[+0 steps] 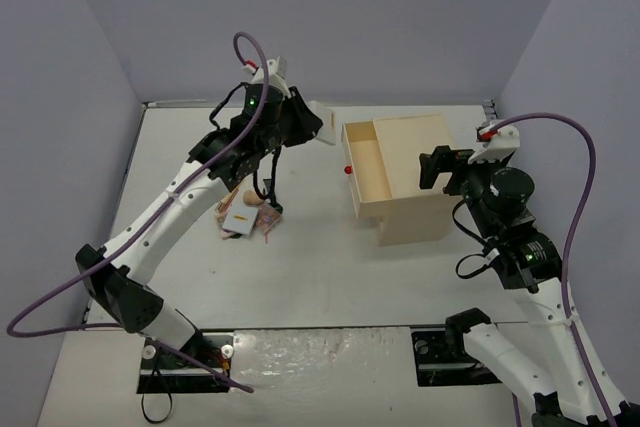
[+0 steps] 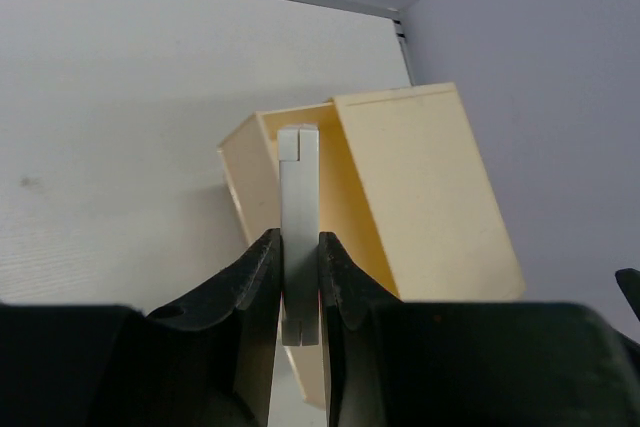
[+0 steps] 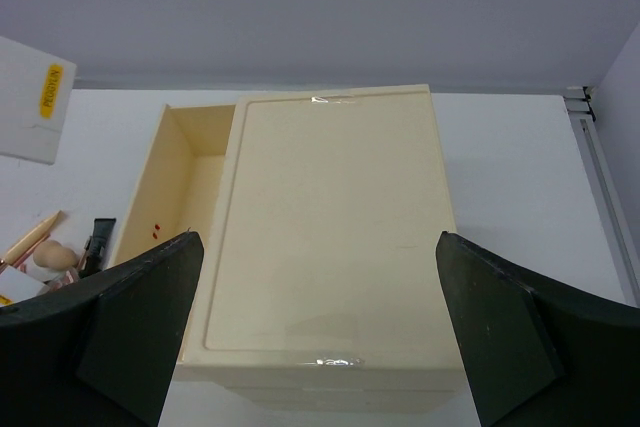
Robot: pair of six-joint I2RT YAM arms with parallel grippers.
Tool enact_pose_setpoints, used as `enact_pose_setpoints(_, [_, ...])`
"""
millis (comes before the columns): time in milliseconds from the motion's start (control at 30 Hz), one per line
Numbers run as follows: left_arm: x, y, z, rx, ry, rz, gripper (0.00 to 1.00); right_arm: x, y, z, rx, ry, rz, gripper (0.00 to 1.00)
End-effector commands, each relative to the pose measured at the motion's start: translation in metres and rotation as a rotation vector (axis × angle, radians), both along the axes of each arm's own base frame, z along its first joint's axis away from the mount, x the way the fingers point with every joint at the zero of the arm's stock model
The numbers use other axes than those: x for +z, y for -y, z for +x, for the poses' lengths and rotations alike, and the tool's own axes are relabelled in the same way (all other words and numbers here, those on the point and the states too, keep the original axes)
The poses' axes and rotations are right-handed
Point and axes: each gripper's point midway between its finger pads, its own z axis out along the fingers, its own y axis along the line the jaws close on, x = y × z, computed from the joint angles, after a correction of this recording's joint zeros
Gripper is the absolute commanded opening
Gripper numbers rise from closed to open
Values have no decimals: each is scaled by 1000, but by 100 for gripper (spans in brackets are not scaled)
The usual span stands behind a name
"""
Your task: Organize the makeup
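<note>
Left jaws pinch flat case (image 2: pixel 299 197) above white table (image 2: pixel 120 147), lilac walls (image 1: pixel 350 17).

My left arm (image 1: pixel 170 202) stretches forward from its base, elbow bent, wrist held high. My left pincer (image 2: pixel 300 247) is pinched narrow on a flat case (image 2: pixel 298 177), which stands on edge between my fingers (image 2: pixel 258 267) and pokes out past their tips. My right arm (image 1: pixel 520 247) folds inward. My right pincer (image 3: pixel 318 247) is spread wide, gripping nothing.
</note>
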Motion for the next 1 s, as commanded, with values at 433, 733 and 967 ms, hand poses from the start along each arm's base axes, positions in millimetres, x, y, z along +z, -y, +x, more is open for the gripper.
enact_pose_setpoints(433, [17, 88, 30, -56, 46, -108, 0, 31, 12, -4, -60, 98, 17, 100])
enact_pose_setpoints(733, [7, 97, 30, -36, 6, -92, 32, 28, 13, -3, -66, 92, 10, 100])
enact_pose_setpoints(967, [1, 85, 29, 6, -9, -32, 51, 27, 12, -3, -61, 91, 7, 100])
